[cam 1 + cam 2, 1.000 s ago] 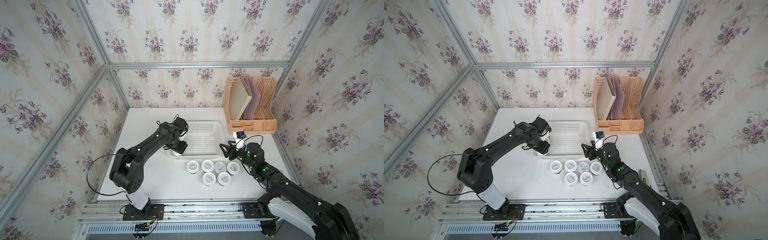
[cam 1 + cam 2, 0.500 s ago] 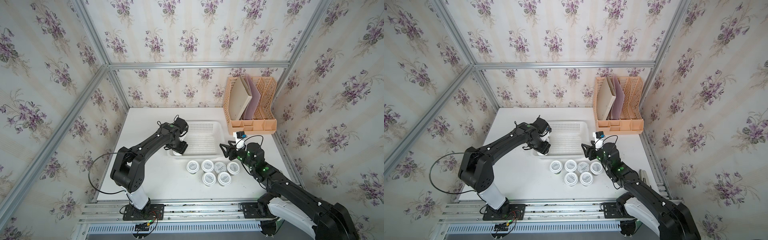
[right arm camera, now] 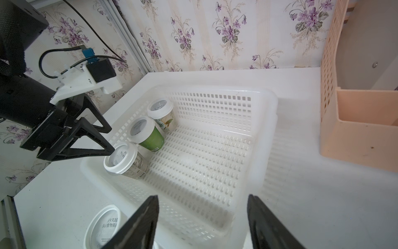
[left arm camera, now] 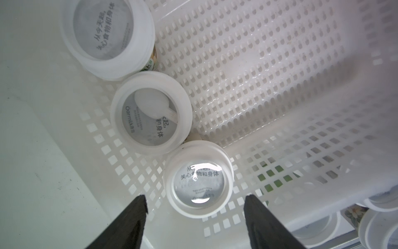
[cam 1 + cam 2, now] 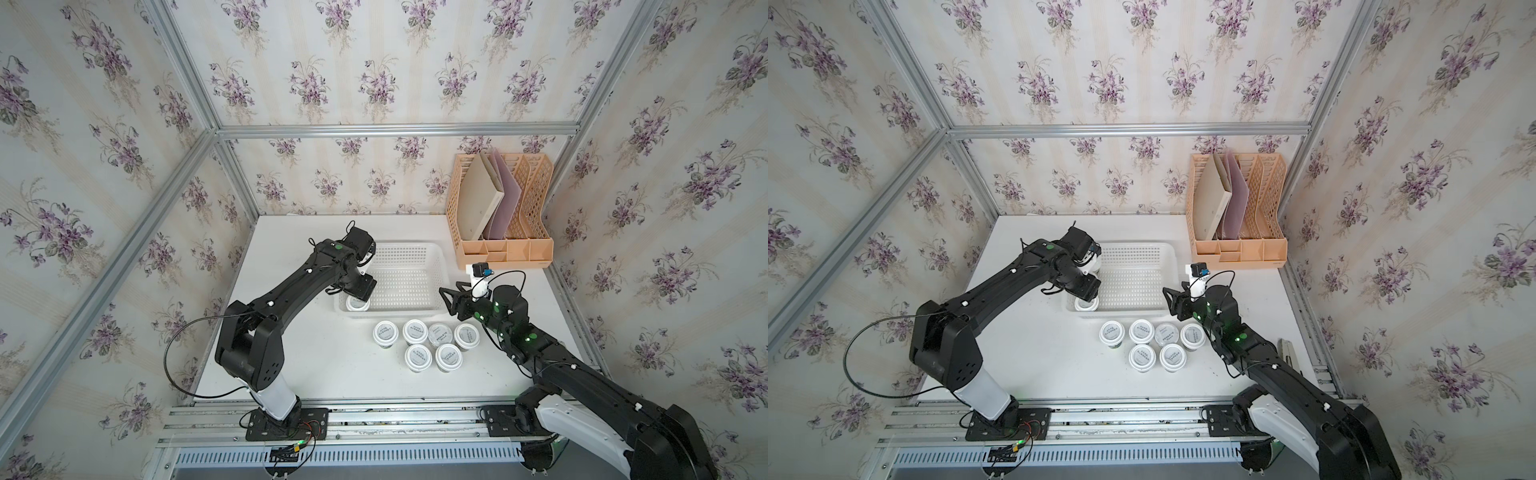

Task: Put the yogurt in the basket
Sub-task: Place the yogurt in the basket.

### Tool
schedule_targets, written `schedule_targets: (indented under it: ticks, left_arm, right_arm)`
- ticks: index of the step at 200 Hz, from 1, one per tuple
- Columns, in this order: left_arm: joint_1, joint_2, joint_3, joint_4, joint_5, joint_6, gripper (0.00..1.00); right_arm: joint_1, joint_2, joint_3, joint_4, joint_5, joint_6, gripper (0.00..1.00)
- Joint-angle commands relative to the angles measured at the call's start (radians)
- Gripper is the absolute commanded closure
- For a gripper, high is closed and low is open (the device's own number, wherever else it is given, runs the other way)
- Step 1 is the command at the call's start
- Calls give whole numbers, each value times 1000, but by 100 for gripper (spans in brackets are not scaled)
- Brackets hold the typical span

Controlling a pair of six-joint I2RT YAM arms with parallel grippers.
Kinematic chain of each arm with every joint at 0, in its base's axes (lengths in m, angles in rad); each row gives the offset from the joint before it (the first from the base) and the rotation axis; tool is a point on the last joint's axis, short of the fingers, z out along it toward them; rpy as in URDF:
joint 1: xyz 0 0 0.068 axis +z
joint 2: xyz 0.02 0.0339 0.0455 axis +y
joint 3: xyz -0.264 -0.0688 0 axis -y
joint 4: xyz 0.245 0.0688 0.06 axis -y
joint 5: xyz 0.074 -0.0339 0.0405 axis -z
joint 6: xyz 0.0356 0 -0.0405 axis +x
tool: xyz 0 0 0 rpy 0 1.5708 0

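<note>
In a top view, six cups [image 5: 415, 331] stand on the table [image 5: 311, 365] beside the basket [image 5: 441, 270]. The left gripper [image 5: 358, 294] hangs over a basket corner. Left wrist view: three cups [image 4: 150, 114] sit in a row inside; its fingers [image 4: 133, 220] stand apart around the end cup [image 4: 198, 183], not touching. Right wrist view: the right gripper [image 3: 202, 199] is wide and empty.

Floral wallpaper [image 5: 374, 75] with purple sprigs covers the walls, edged by an aluminium frame [image 5: 395, 129]. A white table [image 5: 324, 374] sits below, with a peach rack [image 5: 507, 249] of folders [image 5: 482, 203] far right.
</note>
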Motion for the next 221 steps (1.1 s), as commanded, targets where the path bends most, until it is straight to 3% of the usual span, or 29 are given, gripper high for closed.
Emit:
schedule_targets:
  ticks: [1, 63, 116, 168, 221]
  left_arm:
    - [0, -29, 11, -20, 9, -5, 24]
    - [-11, -221, -78, 78, 18, -51, 19]
    - [-10, -456, -334, 442, -28, -170, 19]
    - [-7, -600, -582, 808, -82, -337, 19]
    - [-7, -849, -848, 1003, -130, -337, 18]
  right_arm:
    - [2, 2, 10, 1, -6, 0, 30]
    - [2, 14, 18, -4, -7, -1, 30]
    - [6, 8, 70, -98, 3, -7, 30]
    - [143, -47, 152, -343, 53, 35, 30]
    - [286, 8, 333, -588, 120, 94, 31]
